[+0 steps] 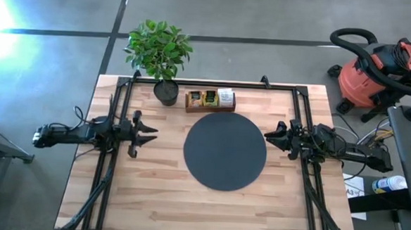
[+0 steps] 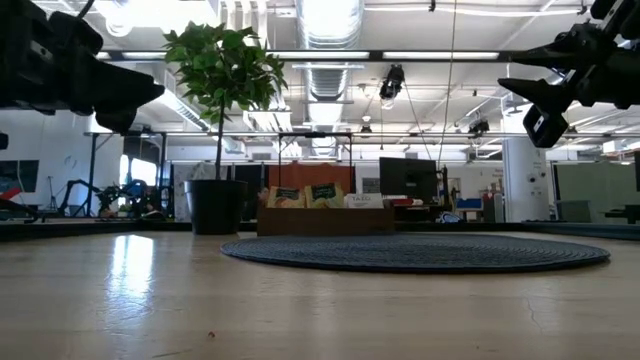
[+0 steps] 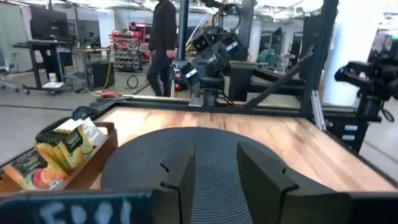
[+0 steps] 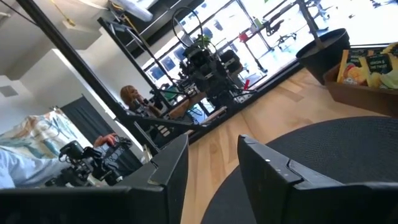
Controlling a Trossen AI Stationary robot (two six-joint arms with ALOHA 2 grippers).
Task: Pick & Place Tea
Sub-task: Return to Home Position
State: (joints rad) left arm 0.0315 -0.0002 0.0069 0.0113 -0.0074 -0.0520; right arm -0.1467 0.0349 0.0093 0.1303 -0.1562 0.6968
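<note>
From above, you see your left gripper (image 1: pixel 150 135) over the left side of the worktop (image 1: pixel 152 197), fingers spread and holding nothing, pointing at the disc (image 1: pixel 225 150). The plant (image 1: pixel 159 49) stands at the far edge, with the tray (image 1: pixel 210 109) just beside it and just behind the disc. The right gripper (image 1: pixel 269 138) mirrors the left, likewise spread and holding nothing. Only the low view shows you both hanging well above the wood. The wrist views show the tea (image 3: pixel 59 152) closely: orange, yellow-green and white sachets standing in the tray. The worktop's near half lies open on either side of the disc.
</note>
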